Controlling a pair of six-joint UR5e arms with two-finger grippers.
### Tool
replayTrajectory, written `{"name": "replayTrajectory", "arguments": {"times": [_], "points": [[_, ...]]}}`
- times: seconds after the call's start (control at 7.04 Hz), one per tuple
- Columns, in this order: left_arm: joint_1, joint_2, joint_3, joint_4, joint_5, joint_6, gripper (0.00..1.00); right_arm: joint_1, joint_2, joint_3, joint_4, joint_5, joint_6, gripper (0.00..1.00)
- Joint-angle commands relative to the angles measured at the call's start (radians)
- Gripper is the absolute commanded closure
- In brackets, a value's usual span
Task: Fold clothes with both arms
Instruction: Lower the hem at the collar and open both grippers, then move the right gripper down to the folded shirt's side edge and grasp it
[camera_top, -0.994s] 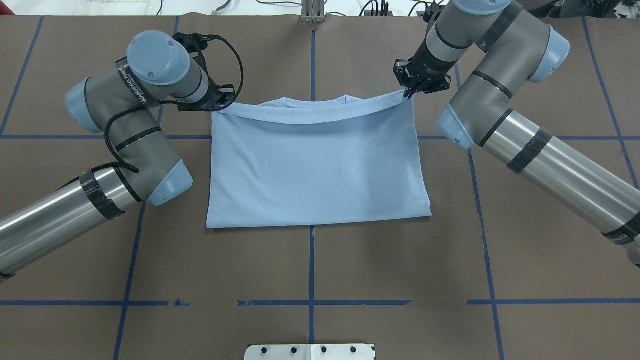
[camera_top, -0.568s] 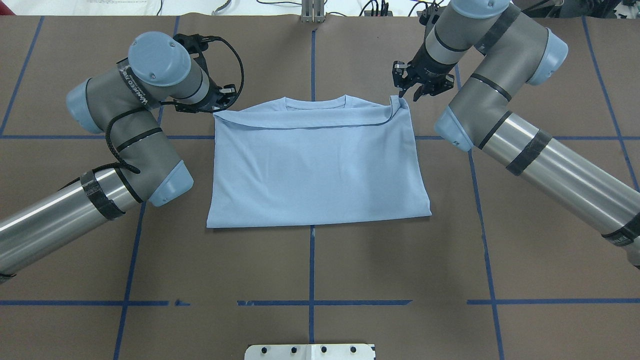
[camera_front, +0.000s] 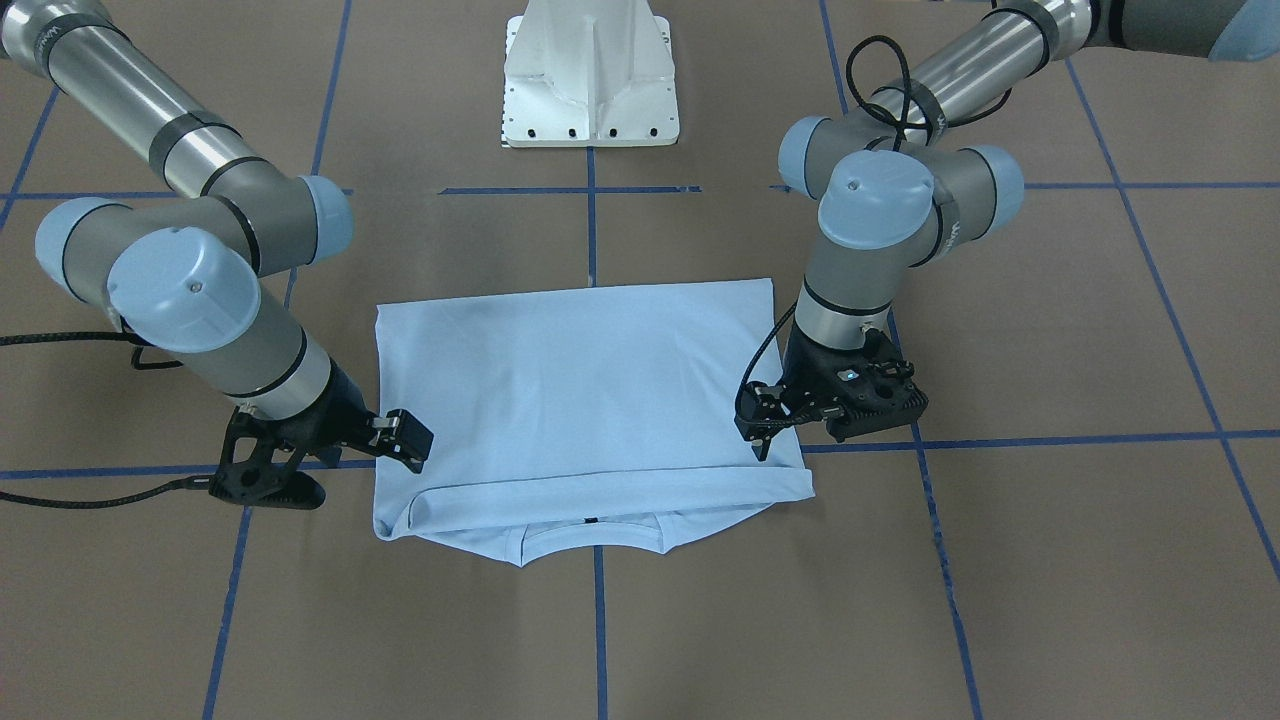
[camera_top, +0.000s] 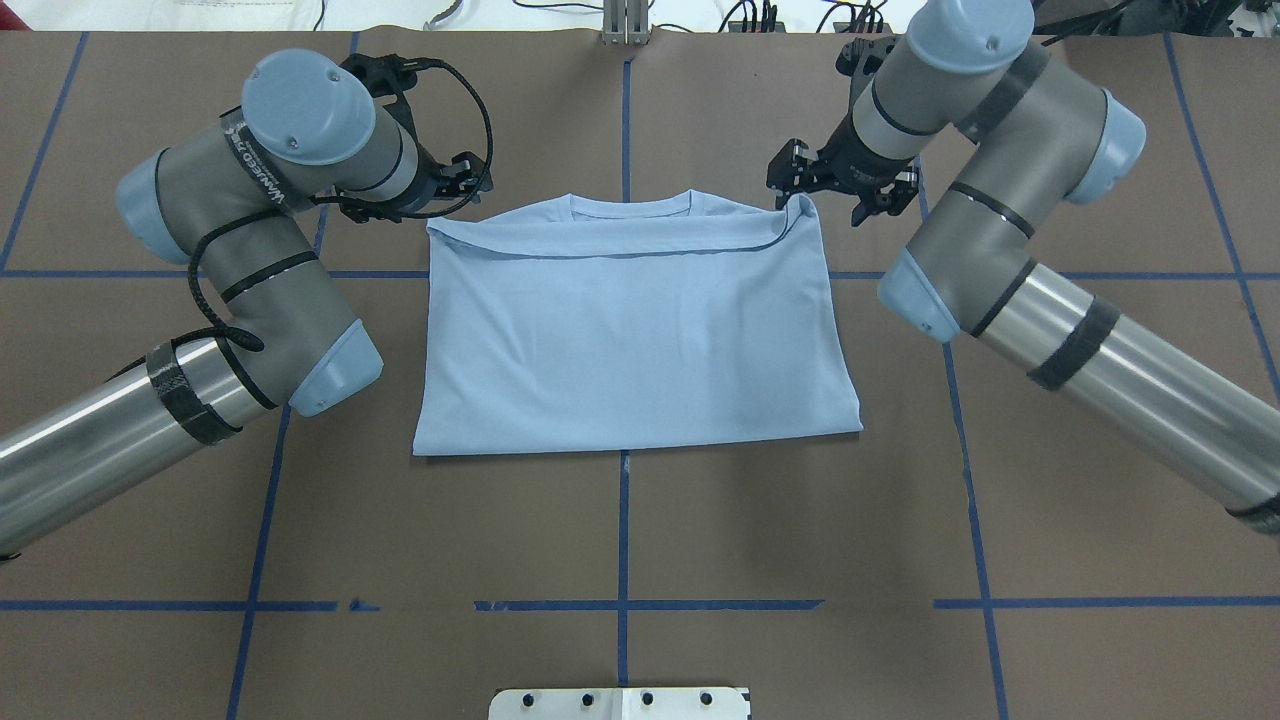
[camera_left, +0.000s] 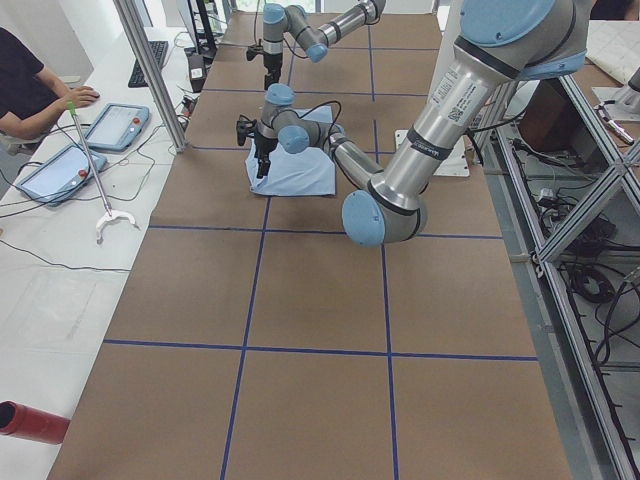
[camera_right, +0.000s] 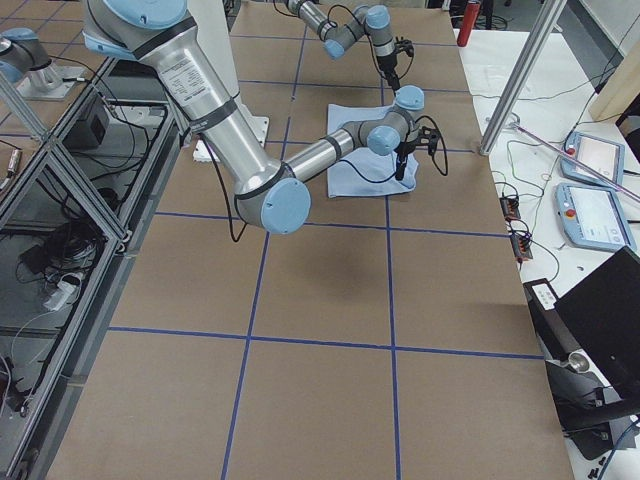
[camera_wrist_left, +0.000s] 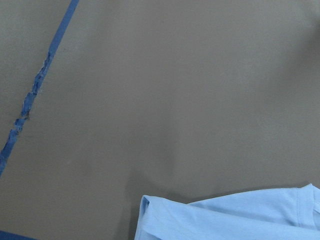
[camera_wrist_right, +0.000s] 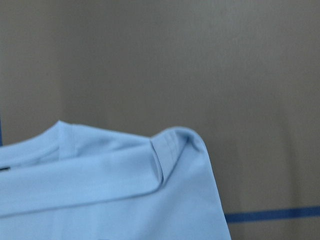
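The light blue T-shirt (camera_top: 630, 340) (camera_front: 580, 390) lies flat on the brown table, folded in half. Its folded-over edge rests just short of the collar (camera_top: 630, 205) at the far side. My left gripper (camera_top: 465, 185) (camera_front: 760, 430) hovers open just outside the far left corner and holds nothing. By the far right corner my right gripper (camera_top: 805, 185) (camera_front: 405, 445) hangs open, clear of the cloth. Each wrist view shows a shirt corner (camera_wrist_left: 225, 220) (camera_wrist_right: 100, 200) on the table and no fingers.
Blue tape lines (camera_top: 623, 520) grid the brown table. The white pedestal base (camera_front: 590, 90) stands at the robot's side. In the exterior left view a seated person (camera_left: 30, 90) and tablets (camera_left: 115, 125) sit beyond the table's far edge.
Both grippers let go of the shirt's lifted edge, which dropped flat below the collar. They then drew back from the corners, the right one opening wider.
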Motion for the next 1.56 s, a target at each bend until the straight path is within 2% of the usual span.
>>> {"name": "replayTrajectory", "arguments": {"times": [0.0, 0.28, 1.14, 1.28, 1.42], "points": [[0.0, 0.024, -0.109, 0.072, -0.001, -0.012, 0.0, -0.123, -0.198, 0.251, -0.003, -0.065, 0.021, 0.0], [0.005, 0.064, -0.169, 0.079, -0.001, -0.012, 0.0, -0.237, -0.239, 0.315, -0.004, -0.163, 0.133, 0.0], [0.008, 0.067, -0.174, 0.077, 0.001, -0.012, 0.0, -0.257, -0.31, 0.304, -0.004, -0.168, 0.132, 0.03], [0.01, 0.067, -0.174, 0.077, 0.001, -0.012, 0.0, -0.264, -0.308, 0.298, -0.004, -0.169, 0.133, 0.24], [0.01, 0.07, -0.172, 0.077, 0.002, -0.012, 0.0, -0.264, -0.307, 0.299, -0.004, -0.165, 0.133, 0.66]]}}
